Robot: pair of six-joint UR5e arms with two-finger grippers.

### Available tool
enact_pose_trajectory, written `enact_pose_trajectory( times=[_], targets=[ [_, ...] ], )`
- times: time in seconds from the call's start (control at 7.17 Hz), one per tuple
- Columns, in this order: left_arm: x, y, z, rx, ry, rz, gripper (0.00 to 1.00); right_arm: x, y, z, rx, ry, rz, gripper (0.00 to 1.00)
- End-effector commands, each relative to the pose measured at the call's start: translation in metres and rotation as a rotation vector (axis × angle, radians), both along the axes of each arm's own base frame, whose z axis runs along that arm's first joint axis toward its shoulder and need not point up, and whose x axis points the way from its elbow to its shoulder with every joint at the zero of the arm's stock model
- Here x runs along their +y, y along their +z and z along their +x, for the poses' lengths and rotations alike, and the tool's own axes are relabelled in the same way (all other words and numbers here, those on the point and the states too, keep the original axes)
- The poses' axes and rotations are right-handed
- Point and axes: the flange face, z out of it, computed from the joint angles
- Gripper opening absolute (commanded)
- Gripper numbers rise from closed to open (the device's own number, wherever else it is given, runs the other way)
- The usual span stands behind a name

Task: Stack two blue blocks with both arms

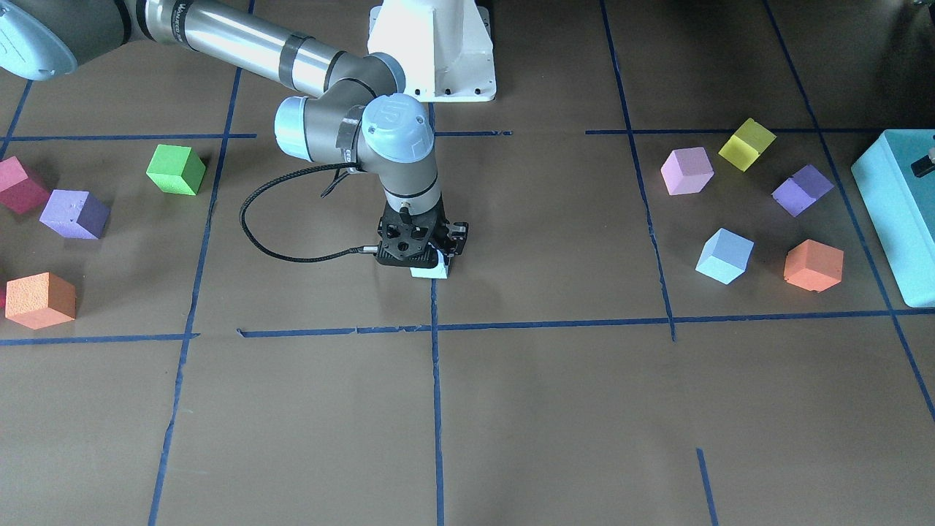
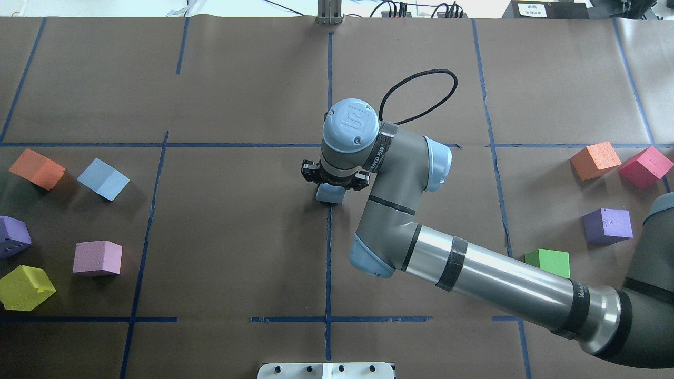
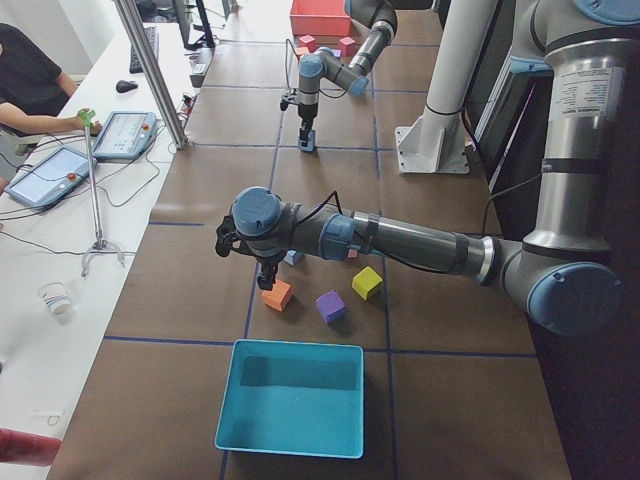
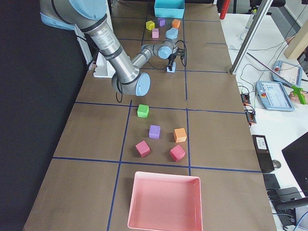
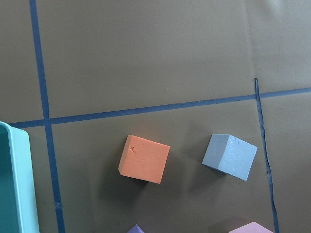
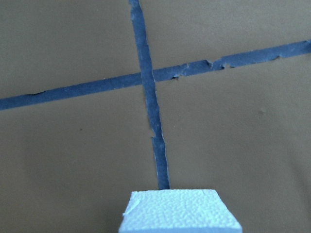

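Observation:
My right gripper point(image 1: 427, 264) stands upright at the table's centre, shut on one pale blue block point(image 1: 431, 273) that sits at or just above the paper on the blue centre line. That block also shows under the gripper in the overhead view point(image 2: 330, 195) and at the bottom of the right wrist view point(image 6: 180, 211). The other blue block point(image 1: 724, 256) lies free on my left side, next to an orange cube point(image 5: 144, 159); the left wrist view shows it too point(image 5: 229, 156). My left gripper point(image 3: 265, 272) hovers above that group. I cannot tell whether it is open or shut.
A teal box point(image 1: 895, 212) stands at the left end. Pink point(image 1: 687, 170), yellow point(image 1: 746, 144) and purple point(image 1: 802, 190) cubes lie near the free blue block. Green point(image 1: 175, 169), purple point(image 1: 73, 213), orange point(image 1: 40, 299) and red point(image 1: 18, 184) cubes lie on my right side. A pink tray point(image 4: 163, 202) stands at the right end.

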Motion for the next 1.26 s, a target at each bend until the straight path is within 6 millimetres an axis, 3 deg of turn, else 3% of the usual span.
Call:
enact_pose_trajectory(
  times=[0.0,0.14,0.42,0.56,0.7,0.84,0.98,1.12],
  targets=[
    [0.0,0.001,0.0,0.0,0.0,-0.001,1.0,0.002,0.003,-0.001,0.009,-0.017,0.018,0.38],
    [0.0,0.001,0.0,0.0,0.001,-0.001,1.0,0.003,0.002,-0.001,0.022,-0.006,0.025,0.99],
    [-0.001,0.003,0.002,0.0,0.005,-0.007,1.0,0.01,-0.017,0.007,0.015,0.004,0.048,1.0],
    [-0.001,0.003,0.004,0.0,0.006,-0.009,1.0,0.012,-0.051,0.05,0.016,0.016,0.064,1.0],
    [-0.001,-0.001,0.004,0.0,0.003,-0.008,1.0,0.041,-0.075,0.123,-0.008,0.014,0.11,1.0],
    [-0.002,-0.004,0.025,0.001,0.046,0.0,1.0,0.063,-0.073,0.216,-0.094,0.055,0.15,1.0],
    [-0.009,-0.017,0.089,0.003,0.17,0.027,1.0,0.064,-0.047,0.273,-0.118,0.063,0.106,1.0],
    [-0.03,-0.052,0.15,-0.019,0.265,0.106,1.0,0.047,-0.032,0.301,-0.124,0.067,0.05,1.0]
  ],
)
